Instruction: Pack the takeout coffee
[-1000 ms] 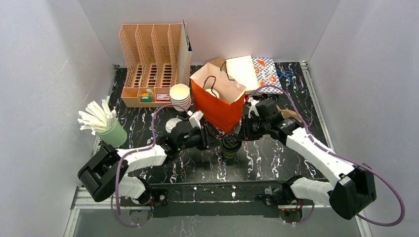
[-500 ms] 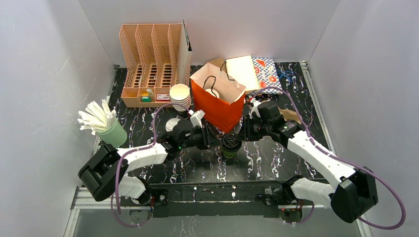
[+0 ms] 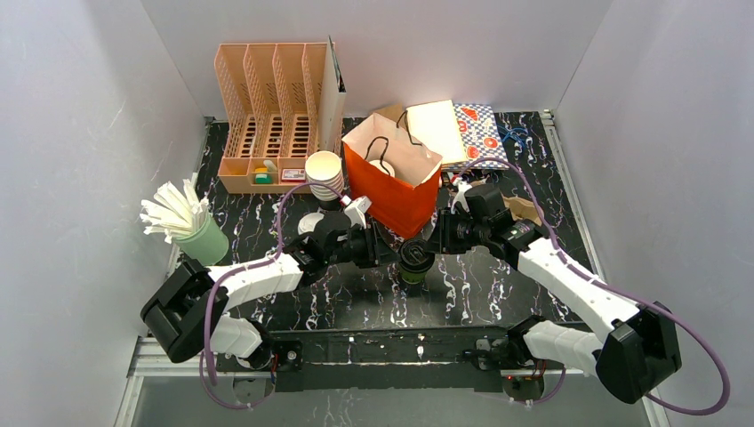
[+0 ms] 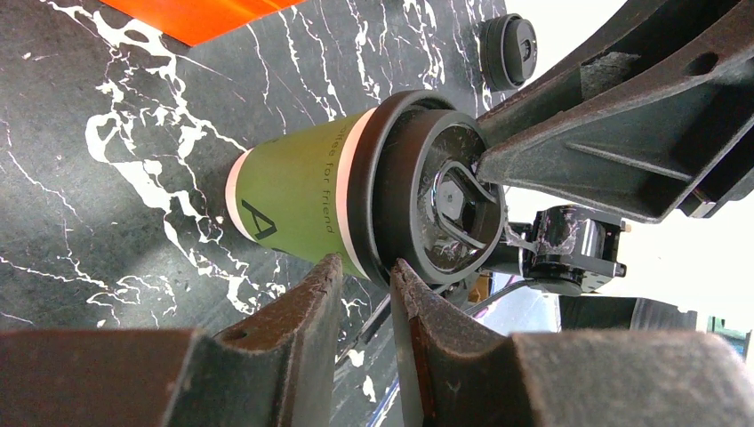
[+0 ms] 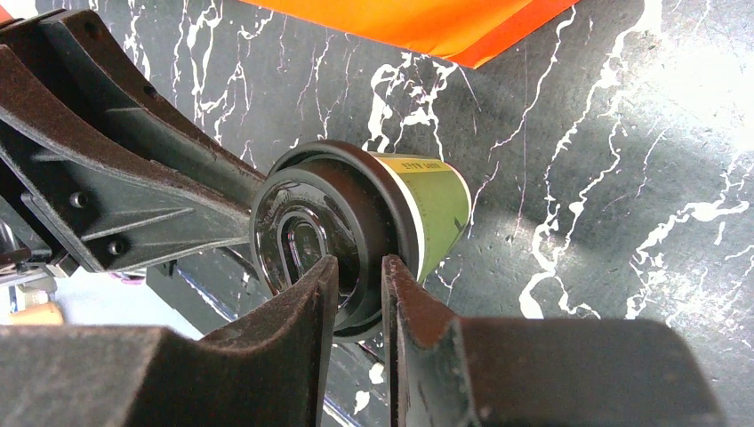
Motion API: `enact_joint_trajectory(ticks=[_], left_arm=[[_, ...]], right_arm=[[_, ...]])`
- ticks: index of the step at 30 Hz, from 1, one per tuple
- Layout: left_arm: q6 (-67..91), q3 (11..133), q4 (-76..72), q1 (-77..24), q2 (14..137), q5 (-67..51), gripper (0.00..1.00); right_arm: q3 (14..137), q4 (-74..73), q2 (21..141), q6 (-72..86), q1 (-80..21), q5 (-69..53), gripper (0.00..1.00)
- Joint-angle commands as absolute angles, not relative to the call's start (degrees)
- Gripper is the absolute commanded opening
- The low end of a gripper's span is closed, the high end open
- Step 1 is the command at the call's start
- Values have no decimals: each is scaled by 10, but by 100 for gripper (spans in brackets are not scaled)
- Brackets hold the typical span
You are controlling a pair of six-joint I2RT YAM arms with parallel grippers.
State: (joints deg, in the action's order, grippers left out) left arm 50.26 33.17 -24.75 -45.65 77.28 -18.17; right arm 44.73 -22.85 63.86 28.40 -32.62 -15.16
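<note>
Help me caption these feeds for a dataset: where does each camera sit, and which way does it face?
Top external: above and behind the bases, facing down on the table; both arms show, left gripper and right gripper flanking the green coffee cup.
Left wrist: on the left arm, facing along its own fingers toward the cup's black lid.
Right wrist: on the right arm, facing that lid from the opposite side, own fingers showing.
Shared: all three show the cup and the orange paper bag.
</note>
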Motion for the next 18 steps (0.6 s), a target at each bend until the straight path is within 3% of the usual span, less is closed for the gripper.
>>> enact_joint_trajectory(ticks=[1, 18], left_arm=[[483, 342, -187, -463, 782, -146, 25], [476, 355, -160, -466, 795, -128, 24]], right_arm=[[406, -297, 679, 284, -332, -138, 35], [314, -237, 640, 361, -330, -136, 35]])
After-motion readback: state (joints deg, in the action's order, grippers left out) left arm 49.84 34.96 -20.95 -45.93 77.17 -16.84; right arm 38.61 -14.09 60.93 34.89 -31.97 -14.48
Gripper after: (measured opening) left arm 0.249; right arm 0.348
